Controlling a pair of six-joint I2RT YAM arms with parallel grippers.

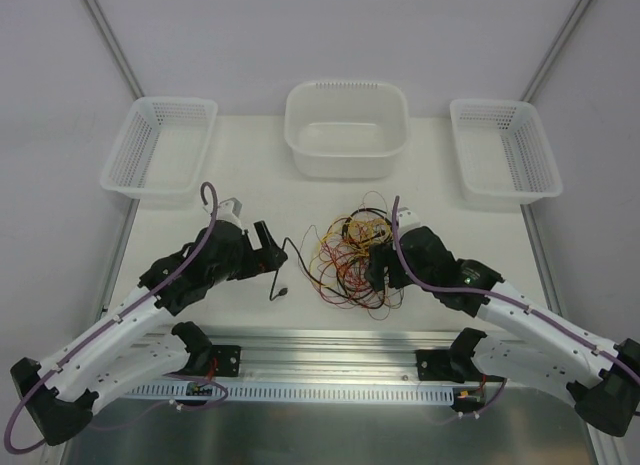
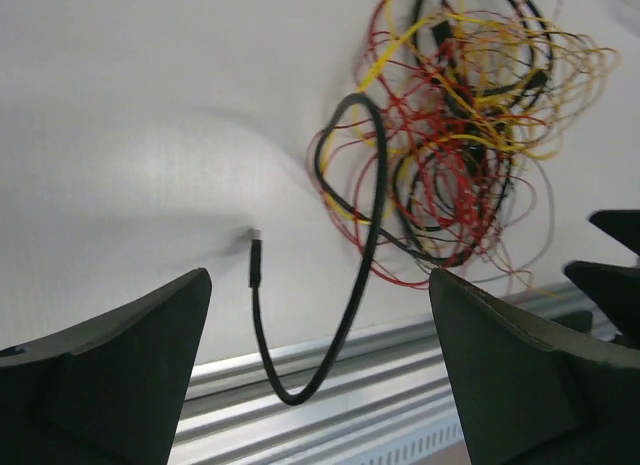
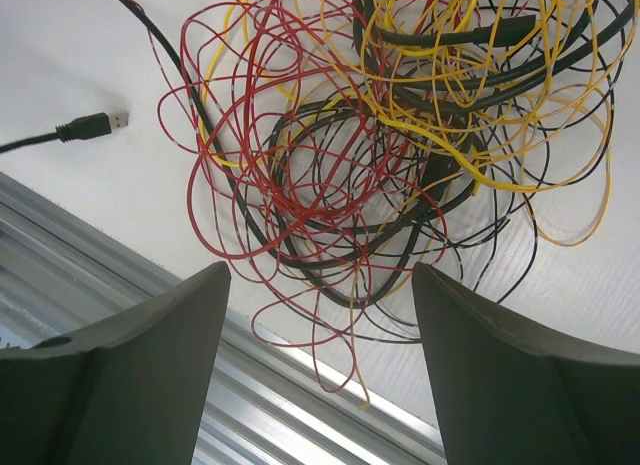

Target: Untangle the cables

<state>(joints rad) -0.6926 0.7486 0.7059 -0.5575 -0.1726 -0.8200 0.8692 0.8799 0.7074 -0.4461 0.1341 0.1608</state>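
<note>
Top view, cables [image 1: 350, 260]: a loose nest of thin red, yellow and black wire loops. It lies mid-bench [image 1: 250, 200], between my two arms.
Top view, black cable [image 1: 286, 270]: one thicker strand leaving the nest's left side and curving down to a small plug [image 1: 281, 292] near the metal rail [image 1: 330, 347].
Top view, left fingers [image 1: 272, 241]: black, just left of the nest, beside that strand.
Top view, right fingers [image 1: 378, 270]: black, over the nest's right edge.
Top view, containers: a mesh plastic basket [image 1: 160, 145] far left, a deeper rounded tub [image 1: 345, 125] in the middle, a second mesh basket [image 1: 505, 150] far right.
Left wrist, left fingers [image 2: 110, 375]: matte dark wedges spread wide, gripping nothing. The smooth black cable [image 2: 372, 215] droops in a U between them over the ribbed rail [image 2: 400, 350], and its plug [image 2: 256, 265] points upward.
Right wrist, right fingers [image 3: 520, 375]: spread wide, empty, with the nest [image 3: 400, 135] beyond them.
Right wrist, textures: hair-thin red loops left, yellow loops and thick black rings upper right. A metal-tipped plug [image 3: 92, 125] lies apart on the bare bench at the left.
</note>
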